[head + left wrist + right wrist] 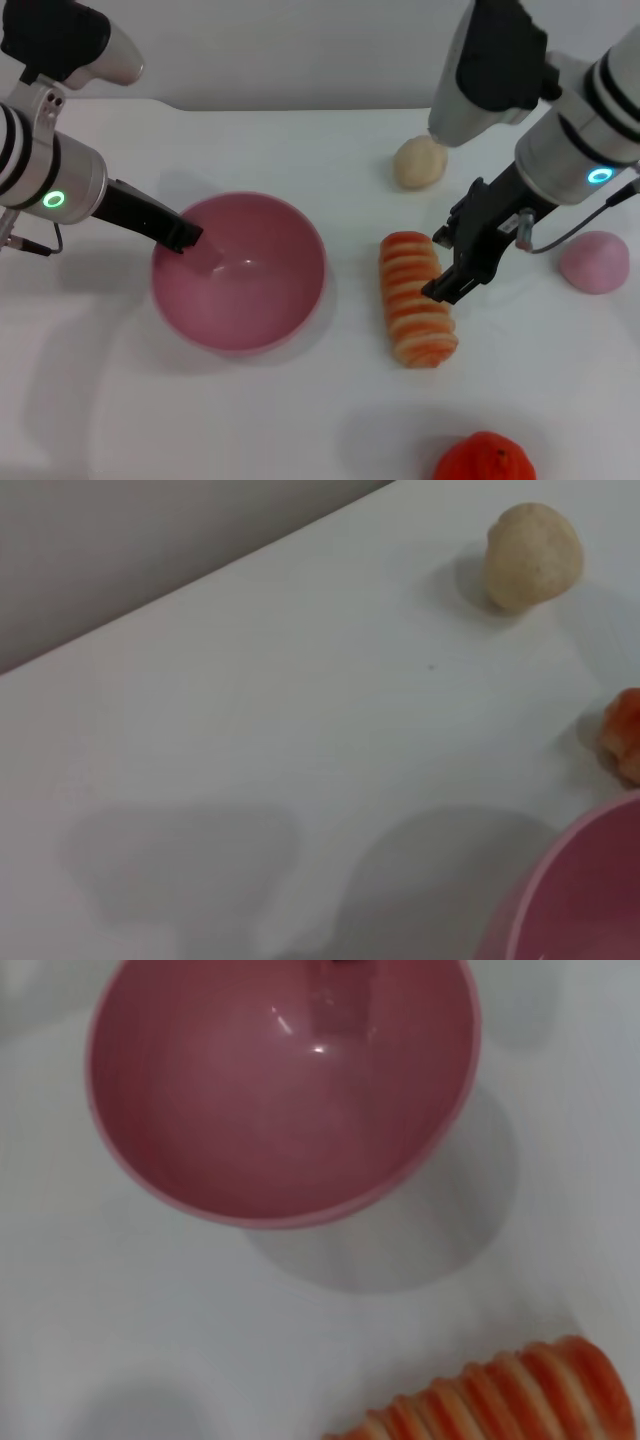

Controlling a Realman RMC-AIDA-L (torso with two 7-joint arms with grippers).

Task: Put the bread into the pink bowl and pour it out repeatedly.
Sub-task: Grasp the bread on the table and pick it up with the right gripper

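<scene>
The pink bowl (262, 300) sits empty on the white table at centre left. My left gripper (186, 238) is shut on the bowl's left rim, with one finger reaching inside. In the right wrist view the bowl (280, 1100) faces the camera with nothing in it. The bread (415, 300), an orange-and-cream ridged roll, lies on the table just right of the bowl. My right gripper (442, 265) hangs at the bread's right side, open, its fingertips beside the roll and holding nothing. One end of the bread (625, 735) and the bowl's rim (590, 890) show in the left wrist view.
A round beige lump (418, 162) sits behind the bread. Further right, close to the table's right edge, rests a small pink dome (594, 262). An orange fruit (485, 460) is at the front edge.
</scene>
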